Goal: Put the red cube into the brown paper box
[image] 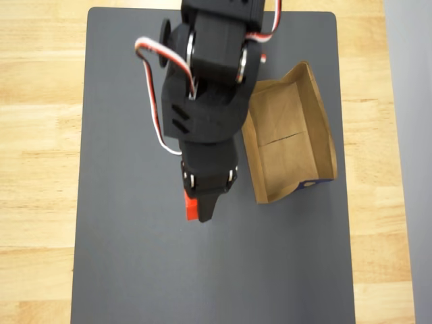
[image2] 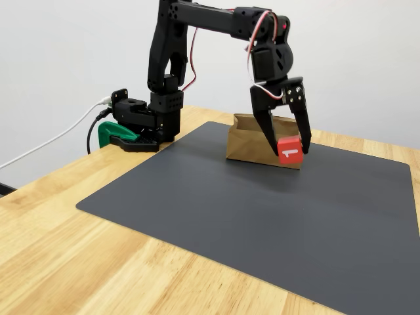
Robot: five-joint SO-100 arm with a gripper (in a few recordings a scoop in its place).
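The gripper (image2: 289,148) pinches the red cube (image2: 290,150) between its two fingers, up in the air above the dark mat (image2: 262,210). The brown paper box (image: 290,135) sits just beside them, apart from the cube.

creased kraft-paper box (image: 290,135), matt dark mat (image: 135,256); wood table (image: 40,135)

We see our black arm (image2: 197,20) arched up and over, wrist bent down, gripper (image2: 289,149) pointing toward 6 o'clock in overhead view, fingers clamping red cube (image2: 290,151) above mat.
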